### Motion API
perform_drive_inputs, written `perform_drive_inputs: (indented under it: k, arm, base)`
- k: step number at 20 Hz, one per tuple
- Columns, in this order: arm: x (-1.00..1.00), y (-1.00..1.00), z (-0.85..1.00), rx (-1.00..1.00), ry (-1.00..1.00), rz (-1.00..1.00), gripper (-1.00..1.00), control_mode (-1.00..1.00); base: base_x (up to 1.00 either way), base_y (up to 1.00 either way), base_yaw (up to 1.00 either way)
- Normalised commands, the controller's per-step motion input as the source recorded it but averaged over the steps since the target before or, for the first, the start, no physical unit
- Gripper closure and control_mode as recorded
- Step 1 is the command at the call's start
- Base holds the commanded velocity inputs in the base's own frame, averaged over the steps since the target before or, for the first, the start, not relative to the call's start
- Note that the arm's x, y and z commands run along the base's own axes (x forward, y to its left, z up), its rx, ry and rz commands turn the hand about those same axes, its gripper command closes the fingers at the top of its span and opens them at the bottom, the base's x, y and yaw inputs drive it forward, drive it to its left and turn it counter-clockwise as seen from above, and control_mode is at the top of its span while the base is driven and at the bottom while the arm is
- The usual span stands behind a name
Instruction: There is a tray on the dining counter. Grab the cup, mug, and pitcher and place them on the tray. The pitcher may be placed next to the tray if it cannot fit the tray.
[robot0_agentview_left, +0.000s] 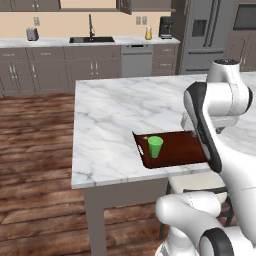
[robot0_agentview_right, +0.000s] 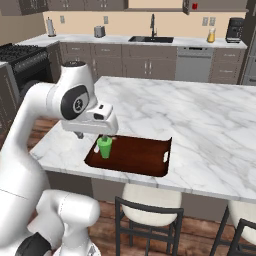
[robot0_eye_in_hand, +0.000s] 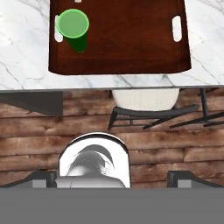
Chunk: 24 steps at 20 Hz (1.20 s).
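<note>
Tray (robot0_eye_in_hand: 131, 43): dark brown, at the near edge of the marble counter (robot0_agentview_left: 115, 115).
Cup (robot0_eye_in_hand: 73, 27): green, upright on the tray's left end, beside the white handle.
My gripper (robot0_eye_in_hand: 112, 177): fingers spread wide, holding nothing, raised above the stool (robot0_eye_in_hand: 146, 99).

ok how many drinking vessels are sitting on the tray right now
1. The green cup stands upright at one end of the tray, beside a white handle slot. The rest of the tray shows bare wood, though the arm covers one corner in the left base view.
</note>
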Motion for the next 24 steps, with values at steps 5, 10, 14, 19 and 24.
perform_drive_inputs:
  k: [5, 10, 14, 19, 24]
  arm:
    - [-0.30, 0.06, 0.06, 0.00, -0.01, 0.00, -1.00, -1.00]
    - [-0.11, 0.27, 0.00, 0.00, 0.00, 0.00, -1.00, -1.00]
    - [0.00, 0.27, 0.00, 0.00, 0.00, 0.00, -1.00, -1.00]
    - [0.00, 0.00, 0.00, 0.00, 0.00, 0.00, -1.00, -1.00]
    - [0.00, 0.00, 0.00, 0.00, 0.00, 0.00, -1.00, 1.00]
  base:
    - [0.00, 0.00, 0.00]
    - [0.00, 0.00, 0.00]
    - [0.00, 0.00, 0.00]
    - [0.00, 0.00, 0.00]
    - [-0.42, -0.01, -0.01]
